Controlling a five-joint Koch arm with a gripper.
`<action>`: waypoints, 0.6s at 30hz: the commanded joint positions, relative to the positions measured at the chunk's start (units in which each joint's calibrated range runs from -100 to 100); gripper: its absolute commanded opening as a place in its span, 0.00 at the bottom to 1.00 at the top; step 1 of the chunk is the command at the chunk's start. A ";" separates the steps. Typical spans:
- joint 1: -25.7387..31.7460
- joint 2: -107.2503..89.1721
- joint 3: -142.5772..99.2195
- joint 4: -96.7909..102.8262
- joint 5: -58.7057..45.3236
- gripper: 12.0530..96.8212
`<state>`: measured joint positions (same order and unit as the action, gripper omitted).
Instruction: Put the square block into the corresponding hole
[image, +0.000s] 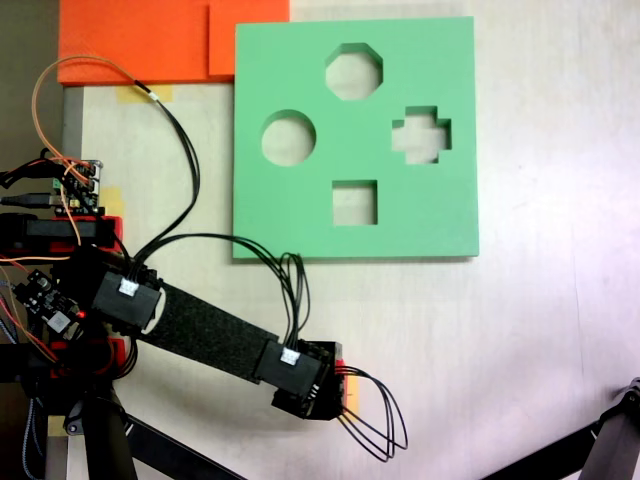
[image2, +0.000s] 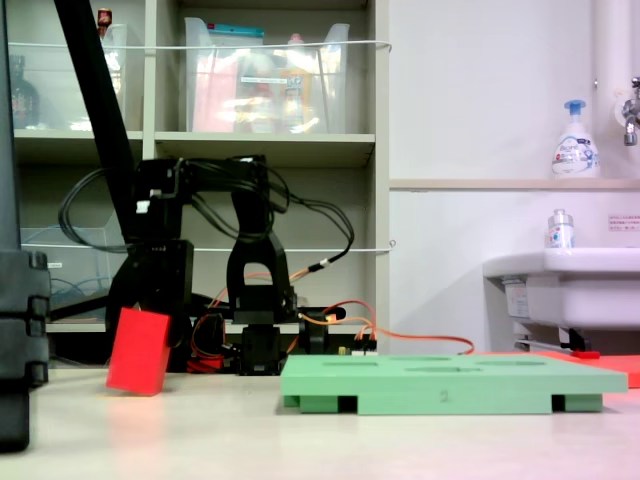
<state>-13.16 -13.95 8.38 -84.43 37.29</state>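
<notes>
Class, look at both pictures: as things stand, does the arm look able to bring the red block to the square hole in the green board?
Probably yes. The red block hangs tilted at the gripper, and bare table separates it from the green board, whose square hole lies open.

Matt green foam board (image: 420, 215), matt red foam square block (image2: 138, 351), smooth pale desk (image: 520, 350), glossy black cables (image: 180, 150)

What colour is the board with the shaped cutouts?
Light green. The board shows best in a fixed view from above, with round, octagonal, cross and square cutouts.
</notes>
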 joint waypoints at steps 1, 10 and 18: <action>-0.15 -2.81 0.40 -5.17 0.00 0.18; 3.86 -15.10 7.77 -11.91 2.49 0.18; 12.75 -17.47 11.56 -12.20 11.82 0.18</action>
<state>-1.98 -28.45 13.96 -93.83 46.91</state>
